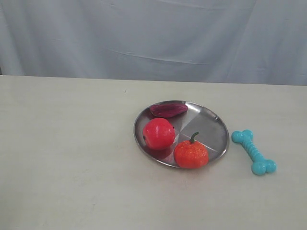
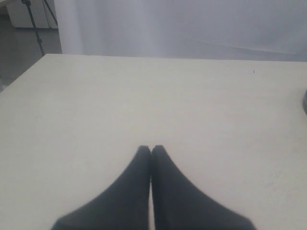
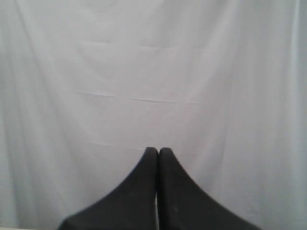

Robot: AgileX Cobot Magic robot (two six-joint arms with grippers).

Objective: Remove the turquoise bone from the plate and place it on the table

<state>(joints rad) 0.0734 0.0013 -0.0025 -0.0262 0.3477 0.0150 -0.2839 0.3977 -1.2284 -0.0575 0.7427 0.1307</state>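
Note:
The turquoise bone (image 1: 253, 152) lies flat on the cream table (image 1: 72, 158), just right of the silver plate (image 1: 211, 125) and apart from its rim. Neither arm shows in the exterior view. My left gripper (image 2: 151, 148) is shut with nothing in it, hovering over bare tabletop (image 2: 144, 96). In the right wrist view my right gripper (image 3: 155, 150) is shut and empty too, facing only the white curtain (image 3: 153, 72).
On the plate sit a red apple (image 1: 159, 133), an orange pumpkin-like fruit (image 1: 191, 153) and a dark purple piece (image 1: 168, 109). A pale curtain (image 1: 153, 38) hangs behind the table. A dark edge (image 2: 305, 101) shows at the side of the left wrist view.

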